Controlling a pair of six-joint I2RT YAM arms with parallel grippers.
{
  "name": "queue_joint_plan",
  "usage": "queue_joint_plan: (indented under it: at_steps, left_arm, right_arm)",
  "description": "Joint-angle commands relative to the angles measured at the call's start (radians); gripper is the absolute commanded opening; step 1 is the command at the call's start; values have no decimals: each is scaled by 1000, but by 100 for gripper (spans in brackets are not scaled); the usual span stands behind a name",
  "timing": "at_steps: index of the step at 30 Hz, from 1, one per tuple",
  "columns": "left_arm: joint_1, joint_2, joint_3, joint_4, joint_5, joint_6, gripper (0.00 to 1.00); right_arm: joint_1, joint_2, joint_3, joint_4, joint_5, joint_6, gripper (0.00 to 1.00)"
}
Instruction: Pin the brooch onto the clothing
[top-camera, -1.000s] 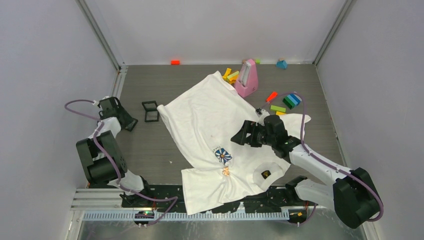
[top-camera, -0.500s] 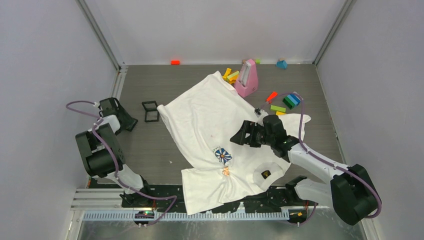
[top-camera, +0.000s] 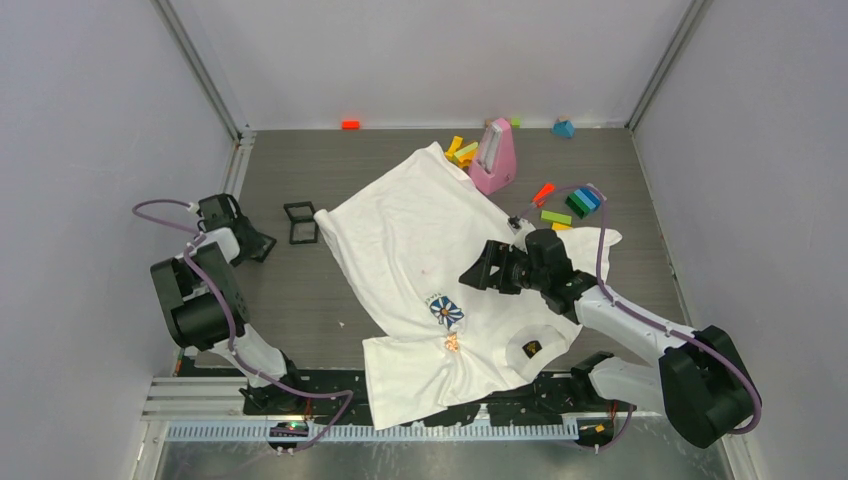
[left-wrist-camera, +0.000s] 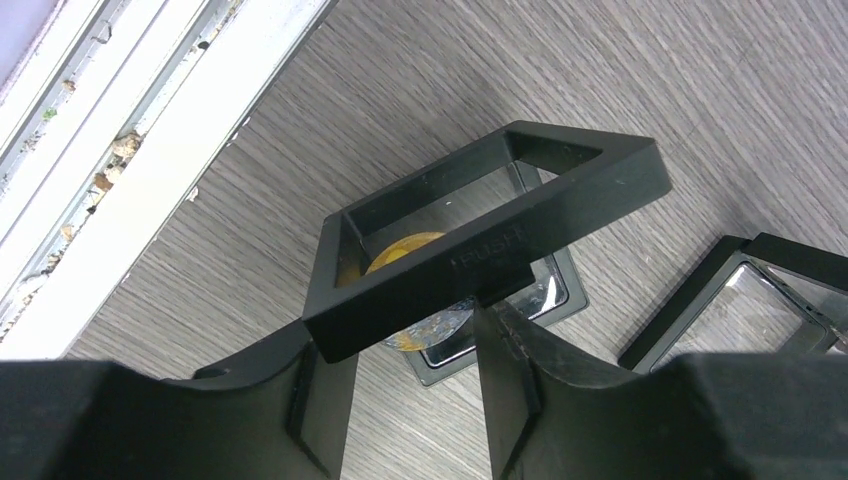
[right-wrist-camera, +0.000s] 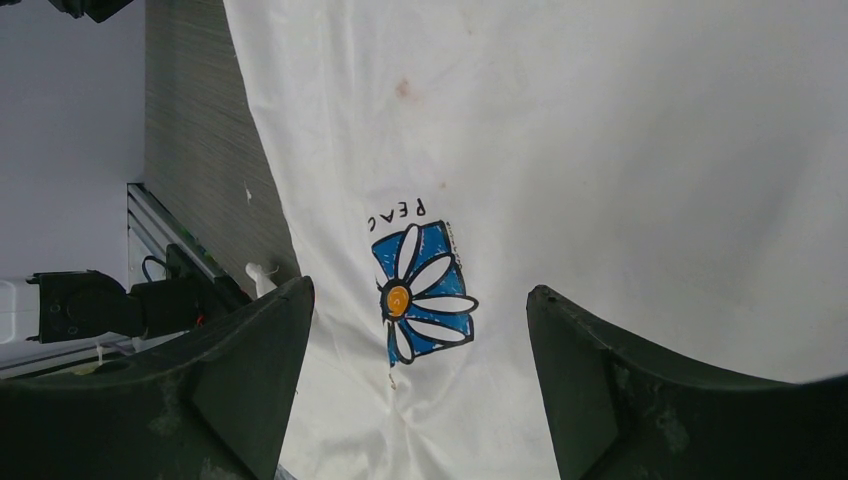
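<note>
Hovering above the large white short-sleeved T-shirt (top-camera: 420, 230), which lies rumpled from the middle of the table to its near edge, the right gripper (top-camera: 482, 272) stands wide and holds nothing in the overhead view. The left gripper (top-camera: 250, 243) sits by the table's left edge, well apart from the shirt, at two small black square display cases (top-camera: 300, 222). An orange-pink speck (top-camera: 452, 342) on the cloth is too small to identify.

From the left wrist, the left gripper (left-wrist-camera: 400, 335) has its jaws partway apart beneath one case's raised, tilted lid (left-wrist-camera: 500, 215). Whether they clamp it cannot be told. A round yellow object, probably the brooch (left-wrist-camera: 405, 255), sits in the tray below. A loose hold could drop the lid shut or shove the light case toward the edge rail, spilling the brooch.

From the right wrist, the spread jaws frame the blue-and-white daisy print (right-wrist-camera: 425, 295) on wrinkled fabric. Pressing down there could bunch the loose cloth, so a pin might catch two layers or miss altogether. The long carry across bare table also risks a dropped brooch.
</note>
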Motion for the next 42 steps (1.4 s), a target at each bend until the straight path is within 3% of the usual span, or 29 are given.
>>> queue_joint_plan:
  at_steps: [1,17,29,32,42]
  left_arm:
    - [7,-24,16,46,1,18,45]
    - [7,-138,-29,20,-9,15,17]
    - [8,-84,-6,48,61,15,8]
    - [7,-76,-2,48,61,14,2]
    - [7,-214,-57,69,117,-30,0]
  right_arm:
    - [-5,5,4,51,-18,2,83]
    - [-5,-5,-1,60,-32,9,83]
    - [-5,-5,-10,76,-40,17,83]
    - [-5,1,-9,80,-38,16,83]
    - [-5,3,-5,90,-47,17,83]
